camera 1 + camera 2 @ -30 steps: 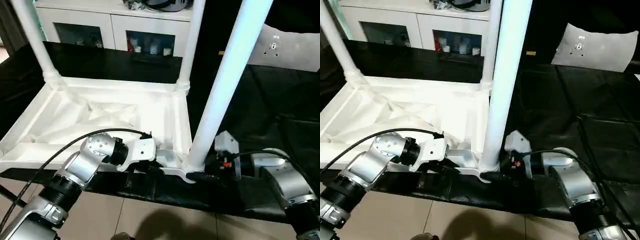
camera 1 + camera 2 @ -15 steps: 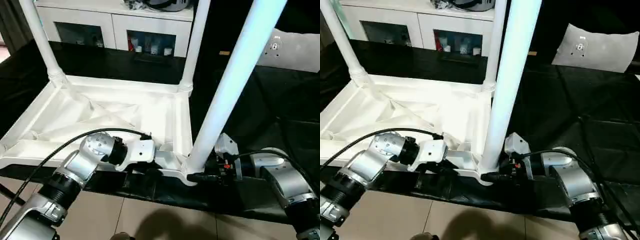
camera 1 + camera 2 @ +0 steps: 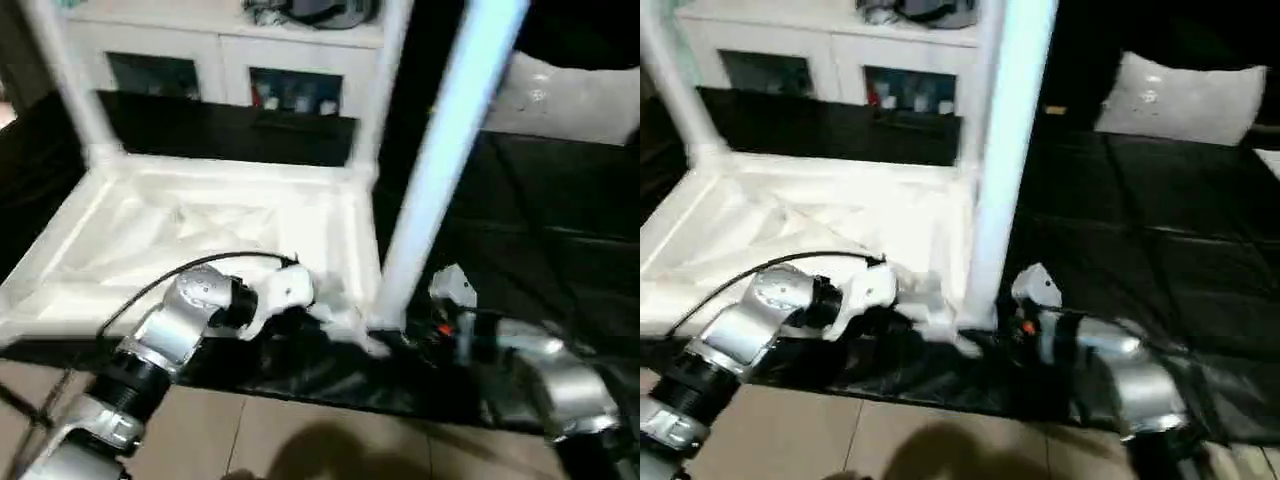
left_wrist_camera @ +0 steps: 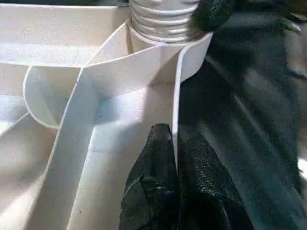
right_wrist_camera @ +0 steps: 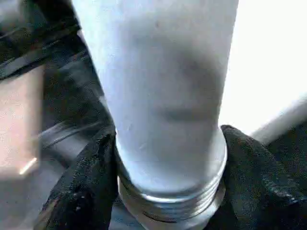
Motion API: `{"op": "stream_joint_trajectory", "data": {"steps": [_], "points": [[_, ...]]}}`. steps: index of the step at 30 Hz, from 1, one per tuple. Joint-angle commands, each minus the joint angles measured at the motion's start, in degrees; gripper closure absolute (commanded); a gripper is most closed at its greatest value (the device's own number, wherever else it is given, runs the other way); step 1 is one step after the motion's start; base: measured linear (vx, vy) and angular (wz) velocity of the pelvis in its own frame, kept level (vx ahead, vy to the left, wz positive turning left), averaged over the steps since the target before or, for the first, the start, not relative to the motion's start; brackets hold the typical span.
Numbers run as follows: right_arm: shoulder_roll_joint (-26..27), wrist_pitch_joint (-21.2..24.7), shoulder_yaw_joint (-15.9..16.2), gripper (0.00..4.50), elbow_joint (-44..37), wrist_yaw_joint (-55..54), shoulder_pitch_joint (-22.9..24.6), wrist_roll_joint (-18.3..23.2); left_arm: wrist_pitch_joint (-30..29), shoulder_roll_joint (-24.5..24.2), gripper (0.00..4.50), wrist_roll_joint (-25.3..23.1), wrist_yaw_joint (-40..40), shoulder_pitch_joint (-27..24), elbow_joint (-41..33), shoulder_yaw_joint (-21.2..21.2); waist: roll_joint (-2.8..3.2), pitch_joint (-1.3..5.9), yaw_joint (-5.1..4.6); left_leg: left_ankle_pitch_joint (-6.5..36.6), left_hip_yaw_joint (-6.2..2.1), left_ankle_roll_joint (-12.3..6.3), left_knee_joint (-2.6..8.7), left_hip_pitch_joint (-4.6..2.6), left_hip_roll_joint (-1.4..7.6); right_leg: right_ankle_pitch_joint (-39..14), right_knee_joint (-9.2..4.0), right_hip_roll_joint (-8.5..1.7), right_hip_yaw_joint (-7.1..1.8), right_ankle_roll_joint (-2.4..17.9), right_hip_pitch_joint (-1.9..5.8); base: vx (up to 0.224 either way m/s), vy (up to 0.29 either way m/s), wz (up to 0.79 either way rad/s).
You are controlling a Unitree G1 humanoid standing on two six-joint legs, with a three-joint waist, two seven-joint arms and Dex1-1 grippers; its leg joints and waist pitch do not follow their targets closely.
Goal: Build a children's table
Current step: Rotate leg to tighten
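Observation:
The children's table lies upside down on a black cover, its ribbed white top (image 3: 200, 225) facing up. Two legs stand in the far corner sockets, one on the left (image 3: 60, 70) and one on the right (image 3: 385, 90). A third leg (image 3: 440, 170) rises from the near right corner, leaning slightly right. My left gripper (image 3: 322, 312) is shut on the top's near rim (image 4: 175, 86), one finger (image 4: 153, 158) on each side of the wall. My right gripper (image 3: 400, 335) is shut on that leg's base (image 5: 168, 110), fingers (image 5: 86, 182) on both sides just above its threaded end.
A white cabinet (image 3: 230, 50) with glass doors stands behind the work. A flat white board (image 3: 570, 100) lies at the back right on the black cover (image 3: 540, 220). Tan floor tiles (image 3: 300, 440) run along the front edge. A black cable (image 3: 160, 285) loops over my left forearm.
The camera has shifted and the picture has blurred. The near leg leans less to the right than half a second ago. Both grippers stay where they were.

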State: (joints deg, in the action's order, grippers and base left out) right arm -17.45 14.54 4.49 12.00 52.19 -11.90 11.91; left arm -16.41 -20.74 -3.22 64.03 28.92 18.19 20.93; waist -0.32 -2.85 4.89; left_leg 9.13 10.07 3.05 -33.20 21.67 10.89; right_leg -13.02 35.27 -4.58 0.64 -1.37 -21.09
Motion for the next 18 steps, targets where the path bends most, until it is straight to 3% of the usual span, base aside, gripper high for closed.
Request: {"op": "stream_joint_trajectory", "data": {"steps": [1,3,6,9,10,13,15,18], "points": [[5.9,2.2,4.9,1.75,-0.1,-3.9,0.1,0.6,-4.8,6.9,4.50,1.2,-9.8,-0.1,-2.2,-0.2,-0.22,2.23,-0.27,24.5,-1.26,3.42,5.37,-1.22,2.02,-23.9,-5.34,-3.43,-1.04,10.1,0.39,0.000,0.000,0.00],[8.5,3.0,3.5,1.76,0.7,-8.2,-0.4,0.7,-7.1,9.5,4.50,0.9,-13.3,0.2,-2.4,-1.2,-0.37,2.37,-0.80,24.9,-1.31,3.47,5.40,-1.41,1.98,-23.8,-5.74,-3.37,-1.01,8.9,0.10,0.000,0.000,0.00],[12.5,4.7,0.3,1.76,2.6,-17.7,-1.5,-1.0,-10.5,13.8,4.50,-0.4,-19.5,0.6,-3.1,-2.7,-0.39,2.50,-1.50,23.6,-1.13,2.75,5.22,-1.34,1.72,-21.2,-5.81,-3.18,-1.10,9.2,-0.04,0.000,0.000,0.00],[13.8,4.4,-1.2,1.76,4.2,-20.8,-1.9,-1.6,-11.2,15.7,4.50,-1.5,-21.7,0.7,-3.9,-2.4,-0.42,2.85,-1.44,20.4,-0.93,1.00,5.00,-1.16,1.61,-17.2,-5.75,-3.12,-1.21,9.3,0.20,0.000,0.000,0.00],[13.8,4.1,-1.2,1.76,4.2,-20.5,-1.8,-1.6,-11.2,15.7,4.50,-1.7,-21.6,0.6,-4.0,-2.1,-0.42,2.99,-1.30,18.8,-0.86,0.12,4.90,-1.01,1.56,-14.8,-5.64,-3.08,-1.24,9.5,0.43,0.000,0.000,0.00],[14.0,3.6,-1.9,1.03,3.4,-19.9,-1.2,-0.6,-10.6,14.7,4.50,-2.1,-20.1,0.0,-4.8,-0.9,-0.13,3.27,-1.08,14.6,-0.72,-1.30,4.62,-0.71,1.49,-8.3,-5.14,-2.98,-1.19,10.4,0.79,0.000,0.000,0.00],[13.0,2.9,-2.2,0.92,2.8,-20.0,-1.0,-1.3,-8.6,12.2,4.50,-2.8,-17.6,-0.3,-4.7,-0.1,-0.04,3.61,-0.95,10.0,-0.64,-3.13,4.22,-0.37,1.37,-1.0,-4.41,-2.82,-0.97,11.6,1.16,0.000,0.000,0.00],[10.9,1.5,-2.3,0.65,1.5,-16.8,-0.7,-0.6,-6.5,9.7,4.50,-3.1,-15.4,-0.2,-3.9,0.1,0.04,3.58,-0.98,9.2,-0.55,-3.69,4.08,-0.26,1.35,0.5,-4.21,-2.71,-0.84,12.3,1.18,0.000,0.000,0.00]]}}
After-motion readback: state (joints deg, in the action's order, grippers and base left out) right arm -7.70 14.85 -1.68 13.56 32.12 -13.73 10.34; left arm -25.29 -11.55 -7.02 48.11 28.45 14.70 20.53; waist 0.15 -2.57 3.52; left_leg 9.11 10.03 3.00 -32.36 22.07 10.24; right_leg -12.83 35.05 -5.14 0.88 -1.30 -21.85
